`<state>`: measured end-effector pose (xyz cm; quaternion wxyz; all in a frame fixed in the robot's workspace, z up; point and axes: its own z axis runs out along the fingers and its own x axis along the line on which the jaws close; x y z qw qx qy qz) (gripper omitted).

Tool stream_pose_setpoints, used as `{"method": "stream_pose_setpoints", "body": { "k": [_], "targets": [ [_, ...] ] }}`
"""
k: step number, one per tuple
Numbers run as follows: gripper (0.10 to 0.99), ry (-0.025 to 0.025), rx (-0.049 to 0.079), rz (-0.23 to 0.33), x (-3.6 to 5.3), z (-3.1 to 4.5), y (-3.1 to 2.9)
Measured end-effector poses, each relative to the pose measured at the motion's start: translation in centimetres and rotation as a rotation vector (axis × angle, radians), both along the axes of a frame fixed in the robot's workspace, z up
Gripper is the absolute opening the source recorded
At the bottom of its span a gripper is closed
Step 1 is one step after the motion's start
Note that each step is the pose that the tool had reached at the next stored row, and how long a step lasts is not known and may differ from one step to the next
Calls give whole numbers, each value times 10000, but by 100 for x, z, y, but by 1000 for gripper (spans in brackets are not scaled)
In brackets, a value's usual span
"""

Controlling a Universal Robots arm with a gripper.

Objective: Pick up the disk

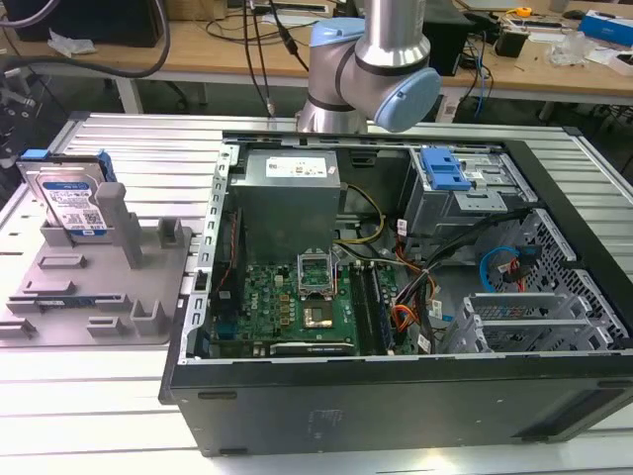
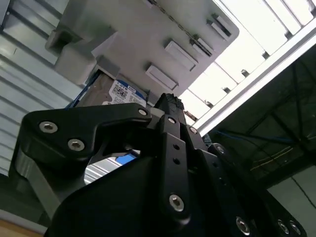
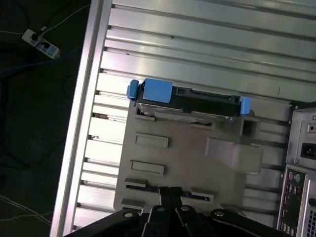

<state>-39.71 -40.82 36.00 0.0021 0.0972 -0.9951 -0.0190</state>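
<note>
The disk [image 1: 71,198] is a silver-grey hard drive with a white-and-blue label and blue edge rails. It stands upright at the back of the grey plastic holder [image 1: 109,287], at the exterior view's left. In the first wrist view I look down on the disk's top edge [image 3: 190,101] and the holder [image 3: 197,163]. My gripper [image 3: 170,190] hangs above the holder, apart from the disk, its black fingers shut with nothing between them. The second wrist view has the gripper [image 2: 170,98] in front of the disk's label [image 2: 116,94] and the holder [image 2: 143,39].
An open computer case [image 1: 396,297] lies on the ribbed metal table [image 1: 148,148] beside the holder, with a blue-topped drive cage [image 1: 445,173] inside. The arm's elbow [image 1: 371,59] rises behind the case. The table edge [image 3: 84,98] and a floor power strip [image 3: 42,42] lie beyond the disk.
</note>
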Motion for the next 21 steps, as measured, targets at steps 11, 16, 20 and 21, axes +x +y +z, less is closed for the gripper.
{"method": "stream_pose_setpoints", "body": {
  "k": [11,16,20,21],
  "targets": [
    [106,0,0,3209,0,-6,0],
    [357,0,1,4894,0,-8,0],
    [537,0,1,5816,1,-13,0],
    [600,0,0,6028,0,-14,0]
  ]
}}
